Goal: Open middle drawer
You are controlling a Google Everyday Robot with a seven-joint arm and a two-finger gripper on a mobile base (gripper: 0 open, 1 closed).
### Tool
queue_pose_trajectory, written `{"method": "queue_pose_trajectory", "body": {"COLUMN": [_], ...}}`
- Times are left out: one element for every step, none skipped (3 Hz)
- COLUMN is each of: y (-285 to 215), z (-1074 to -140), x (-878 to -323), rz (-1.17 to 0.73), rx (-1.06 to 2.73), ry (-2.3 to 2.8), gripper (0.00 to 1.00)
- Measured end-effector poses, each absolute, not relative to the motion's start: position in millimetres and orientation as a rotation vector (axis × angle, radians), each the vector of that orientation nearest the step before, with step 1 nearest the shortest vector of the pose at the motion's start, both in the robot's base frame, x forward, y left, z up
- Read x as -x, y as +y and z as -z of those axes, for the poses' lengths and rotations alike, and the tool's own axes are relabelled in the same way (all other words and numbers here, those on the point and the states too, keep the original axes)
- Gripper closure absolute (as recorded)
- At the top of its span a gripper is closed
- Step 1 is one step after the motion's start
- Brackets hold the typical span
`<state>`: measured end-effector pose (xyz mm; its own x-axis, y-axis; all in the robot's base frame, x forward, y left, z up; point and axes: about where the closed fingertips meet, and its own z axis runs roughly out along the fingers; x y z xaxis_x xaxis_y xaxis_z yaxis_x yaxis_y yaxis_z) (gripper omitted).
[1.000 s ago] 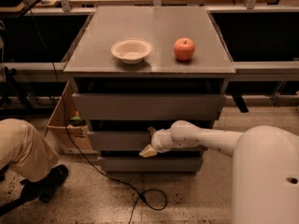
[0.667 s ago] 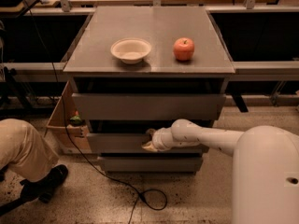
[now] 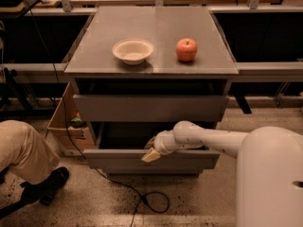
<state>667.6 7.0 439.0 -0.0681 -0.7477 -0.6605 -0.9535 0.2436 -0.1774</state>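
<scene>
The middle drawer (image 3: 118, 161) sits pulled partly out beneath the table (image 3: 156, 27) top (a bowl (image 3: 133, 50) and apple (image 3: 186, 49) rest there). The end effector (image 3: 151, 154) is at its front's upper edge; open or closed cannot be told.

White rounded arm (image 3: 208, 138), bulky white shell (image 3: 271, 174); tan gripper (image 3: 151, 154) at arm's tip.

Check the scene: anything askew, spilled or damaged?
Nothing spilled or damaged. The gripper sits at the top edge of the wide grey middle drawer; a loose black cable loops on the floor in front.
</scene>
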Motion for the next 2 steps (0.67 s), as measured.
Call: {"method": "queue_pose_trajectory", "body": {"y": [3.8, -1.3], "z": [-430.9, -418.7], "x": [-629.0, -572.3], "rz": [-0.439, -0.517], "rx": [1.621, 1.731], "ry": [1.898, 1.945], "gripper": [0.13, 0.16]}}
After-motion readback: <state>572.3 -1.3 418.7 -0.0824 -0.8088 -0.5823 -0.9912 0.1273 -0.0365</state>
